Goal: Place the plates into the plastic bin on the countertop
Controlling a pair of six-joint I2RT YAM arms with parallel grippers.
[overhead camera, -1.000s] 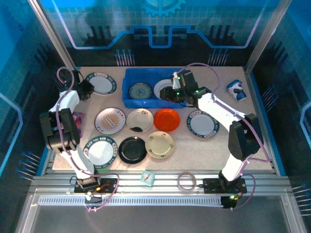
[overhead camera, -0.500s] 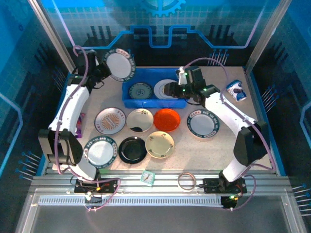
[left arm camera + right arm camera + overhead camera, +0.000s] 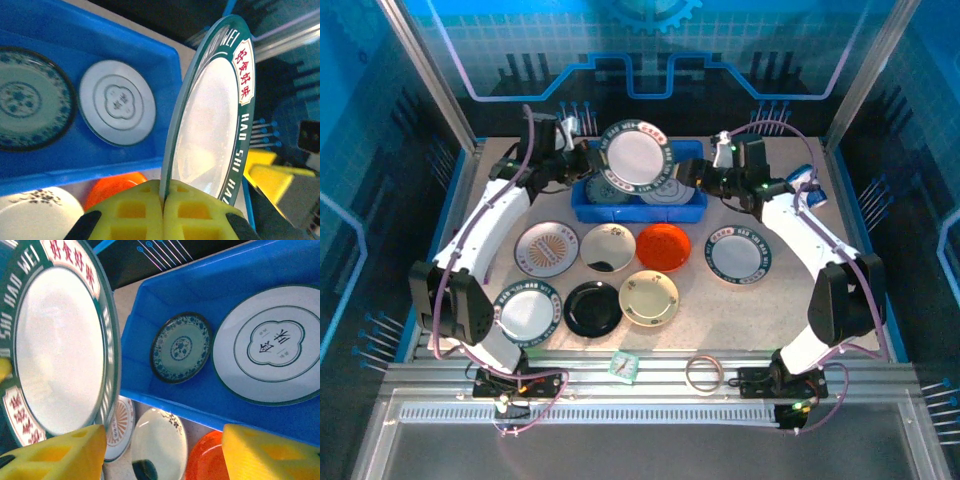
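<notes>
From above, my left claw (image 3: 582, 160) clamps a green-rimmed plate (image 3: 637, 157) on edge over the blue bin (image 3: 620, 212). The beige countertop (image 3: 780, 310) carries seven other plates (image 3: 663, 246), with blue panels (image 3: 650, 50) behind.

Left wrist: it pinches the rim.

Right wrist: my right claw (image 3: 165, 455) gapes, probably empty.

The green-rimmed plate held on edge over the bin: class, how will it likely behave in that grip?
Probably stiff: the green-rimmed plate shows no bend with the left gripper pinching its rim. Its glossy face suggests it could slip. Dropped into the plastic bin, it might chip.
</notes>
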